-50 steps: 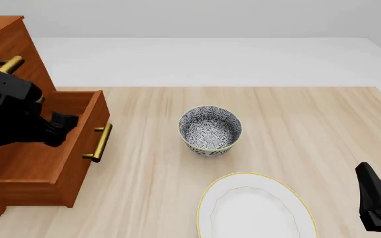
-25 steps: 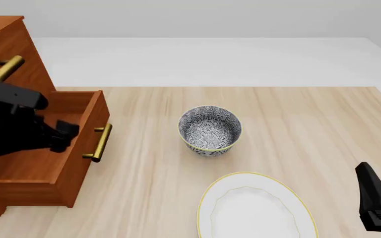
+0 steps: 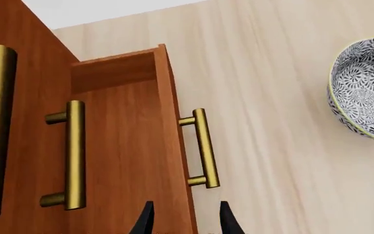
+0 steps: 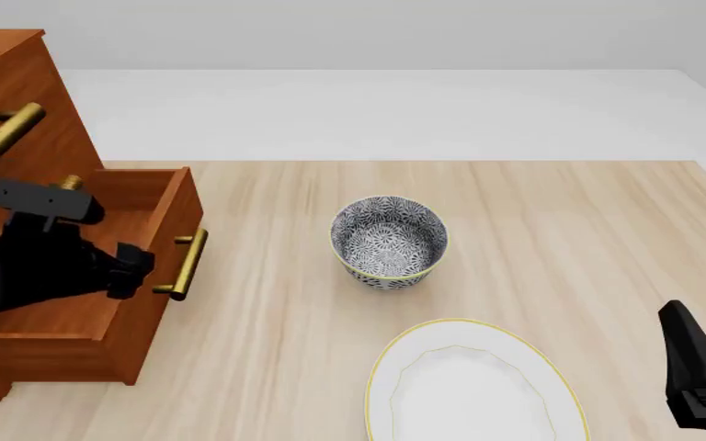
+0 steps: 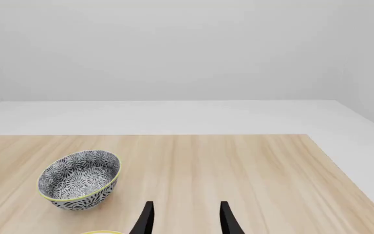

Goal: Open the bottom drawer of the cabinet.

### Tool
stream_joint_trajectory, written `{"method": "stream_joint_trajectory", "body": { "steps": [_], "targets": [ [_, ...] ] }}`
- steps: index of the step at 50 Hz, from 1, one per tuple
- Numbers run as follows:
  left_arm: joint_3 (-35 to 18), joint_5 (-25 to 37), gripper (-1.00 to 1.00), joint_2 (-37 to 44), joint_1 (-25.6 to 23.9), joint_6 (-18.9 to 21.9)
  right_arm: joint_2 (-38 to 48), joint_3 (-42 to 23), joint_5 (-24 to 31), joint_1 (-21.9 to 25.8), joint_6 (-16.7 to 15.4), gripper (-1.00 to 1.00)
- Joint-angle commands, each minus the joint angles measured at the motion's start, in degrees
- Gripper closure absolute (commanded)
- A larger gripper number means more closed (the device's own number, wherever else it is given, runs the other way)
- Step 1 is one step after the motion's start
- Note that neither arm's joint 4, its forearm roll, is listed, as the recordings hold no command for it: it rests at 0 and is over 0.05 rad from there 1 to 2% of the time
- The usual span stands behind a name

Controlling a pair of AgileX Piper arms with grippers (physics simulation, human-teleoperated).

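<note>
From the front I see the cabinet [image 4: 10, 101] at the table's [image 4: 574, 230] left edge, the bottom drawer [image 4: 108, 303] pulled out, and my left gripper [image 4: 126, 262] above its front edge. In the left wrist view its fingers [image 3: 146, 222] are parted, holding nothing, above the drawer's handle [image 3: 203, 146]. In the right wrist view my right gripper [image 5: 183, 217] is spread and empty over bare tabletop, near the bowl [image 5: 80, 179].

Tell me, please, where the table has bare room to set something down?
Bare table lies right of the patterned bowl and behind it. It is crowded between that bowl and the white plate, and beside the bottom drawer, pulled out of the cabinet.
</note>
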Motion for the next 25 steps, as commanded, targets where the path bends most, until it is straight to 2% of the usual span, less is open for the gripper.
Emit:
{"method": "stream_joint_trajectory", "body": {
  "steps": [1,25],
  "targets": [
    [1.4,-1.7,-1.00,1.8,0.3,-1.2,0.0,0.0,0.0,0.0,0.0,-1.00],
    [3.9,-5.6,-1.00,5.3,0.8,-2.8,0.0,0.0,0.0,0.0,0.0,-1.00]
  ]
}}
